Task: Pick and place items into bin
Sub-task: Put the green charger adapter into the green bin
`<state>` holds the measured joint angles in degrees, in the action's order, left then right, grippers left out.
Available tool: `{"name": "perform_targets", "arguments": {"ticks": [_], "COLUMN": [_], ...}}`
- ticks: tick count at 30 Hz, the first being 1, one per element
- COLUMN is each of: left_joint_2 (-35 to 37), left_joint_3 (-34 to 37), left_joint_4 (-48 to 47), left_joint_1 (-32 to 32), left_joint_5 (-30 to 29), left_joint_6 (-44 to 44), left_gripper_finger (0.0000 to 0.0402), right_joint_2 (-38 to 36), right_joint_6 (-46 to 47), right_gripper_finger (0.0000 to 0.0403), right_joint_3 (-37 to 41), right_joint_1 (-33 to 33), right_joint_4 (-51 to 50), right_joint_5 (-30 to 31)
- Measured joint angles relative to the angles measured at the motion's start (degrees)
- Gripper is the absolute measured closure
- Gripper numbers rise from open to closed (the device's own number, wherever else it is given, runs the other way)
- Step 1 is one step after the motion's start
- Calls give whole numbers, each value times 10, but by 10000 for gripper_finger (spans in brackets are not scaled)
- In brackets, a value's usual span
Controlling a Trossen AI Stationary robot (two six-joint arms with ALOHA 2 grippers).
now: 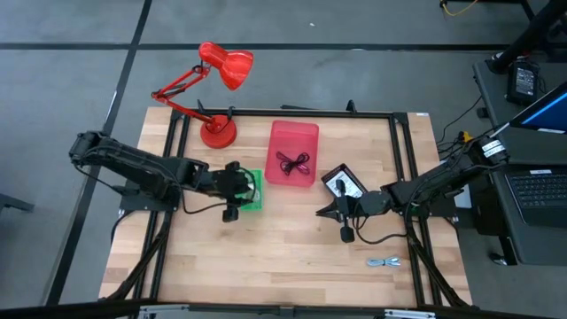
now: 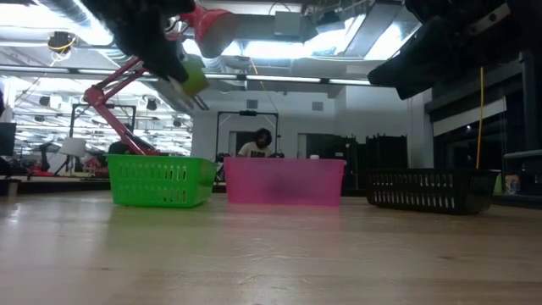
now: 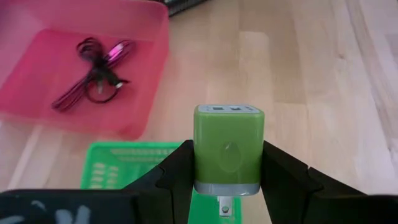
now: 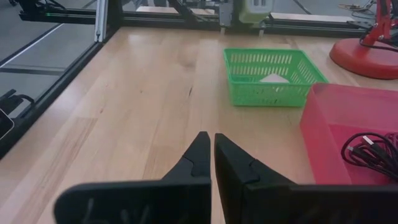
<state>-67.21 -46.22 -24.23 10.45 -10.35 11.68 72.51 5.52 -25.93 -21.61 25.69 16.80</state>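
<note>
Holding a green charger plug (image 3: 227, 148) between its fingers (image 3: 177, 180), the left gripper (image 1: 237, 188) hung above the green basket (image 1: 255, 202), prong end pointing down. Plug was pinched on both sides, clear of the basket. Pink bin (image 1: 292, 152) sat just beside the basket with dark and maroon cables (image 3: 93, 71) coiled inside. Right gripper (image 4: 213, 160) hovered over bare table (image 1: 283, 257), fingers pressed together and holding nothing, next to the black basket (image 1: 344, 183). Grey cable (image 1: 384, 262) lay near the table's front edge.
</note>
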Motion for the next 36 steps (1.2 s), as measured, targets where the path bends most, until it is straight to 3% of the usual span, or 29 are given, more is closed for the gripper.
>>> {"name": "perform_targets", "arguments": {"ticks": [9, 36], "left_joint_2": [28, -109], "left_joint_3": [0, 0], "left_joint_4": [-68, -98], "left_joint_1": [-46, -65], "left_joint_5": [0, 28], "left_joint_6": [13, 0], "left_gripper_finger": [258, 258], "right_joint_2": [0, 0], "right_joint_6": [0, 0], "right_gripper_finger": [398, 398], "right_joint_3": [0, 0], "right_joint_1": [0, 0], "right_joint_4": [-2, -3], "right_joint_5": [0, 0]}}
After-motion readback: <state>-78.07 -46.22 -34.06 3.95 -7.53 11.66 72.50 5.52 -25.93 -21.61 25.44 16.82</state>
